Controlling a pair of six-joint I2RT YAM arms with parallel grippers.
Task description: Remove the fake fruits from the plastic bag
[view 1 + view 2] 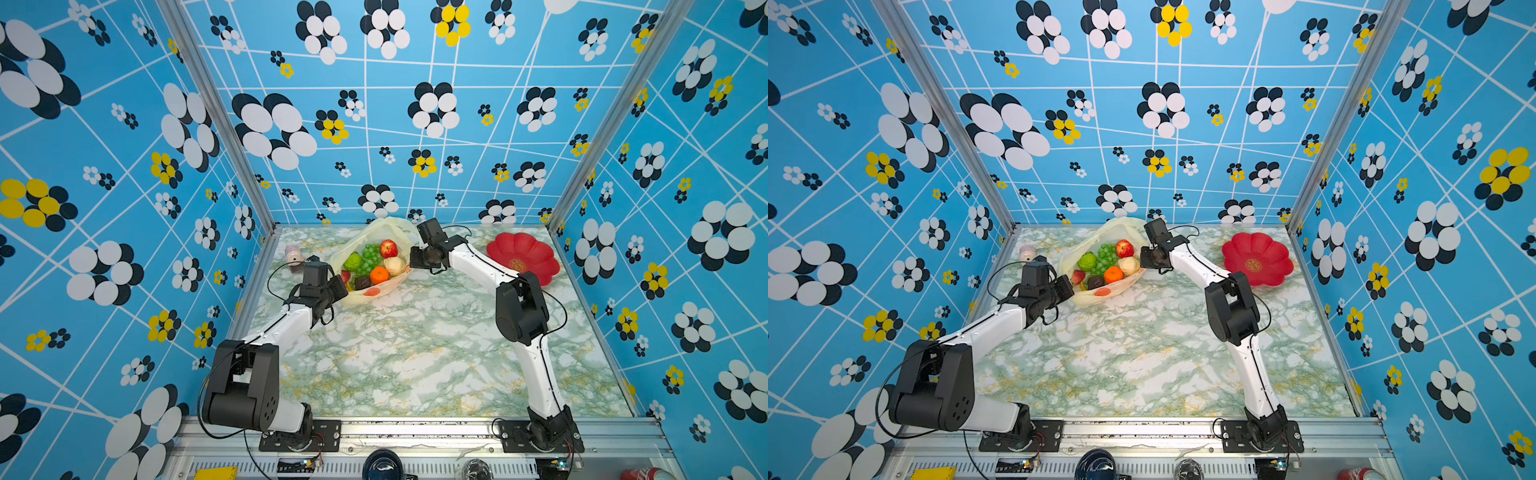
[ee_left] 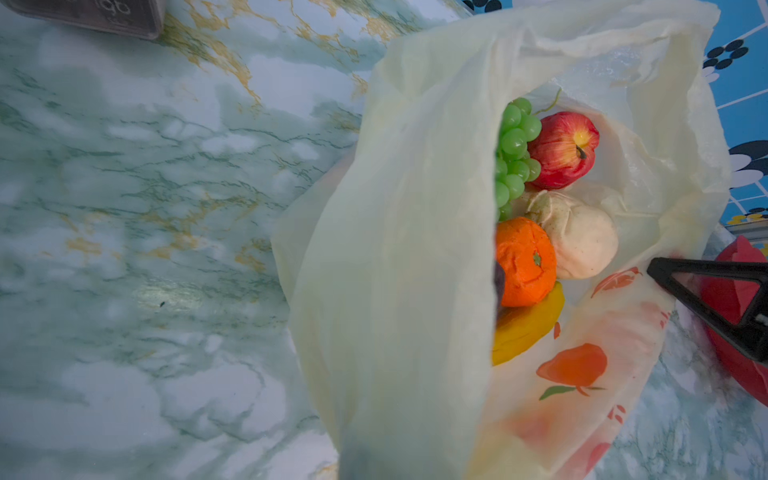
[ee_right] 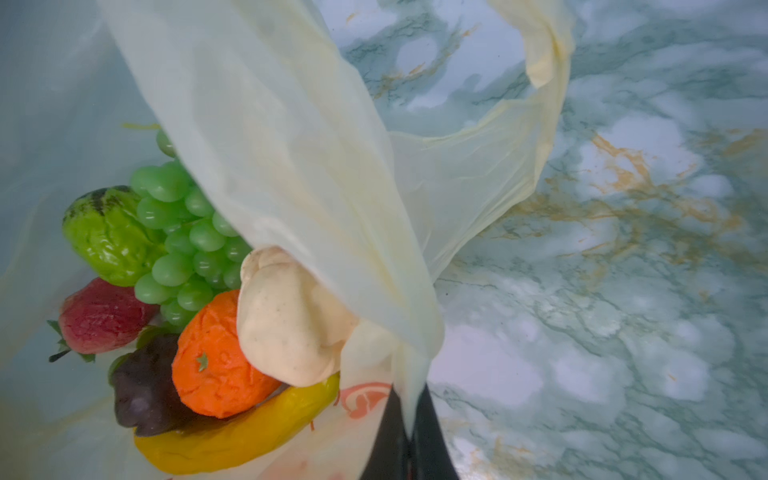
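Note:
The pale-yellow plastic bag [image 1: 390, 227] lies open at the back middle of the table in both top views. Inside it lie the fake fruits: red apple [image 1: 388, 248], green grapes [image 1: 371, 254], netted green ball [image 1: 353, 262], cream bulb [image 1: 394, 266], orange [image 1: 379, 275], dark brown piece [image 1: 362, 282], strawberry [image 3: 102, 316] and banana [image 3: 232, 440]. My right gripper [image 3: 409, 432] is shut on the bag's right rim. My left gripper [image 1: 343, 291] is at the bag's left rim. Taut bag film [image 2: 399, 332] hides its jaws in the left wrist view.
A red flower-shaped plate [image 1: 523, 255] stands at the back right, just beyond my right arm. A small pinkish jar [image 1: 294, 257] sits by the left wall behind my left gripper. Patterned walls close in the left, back and right sides.

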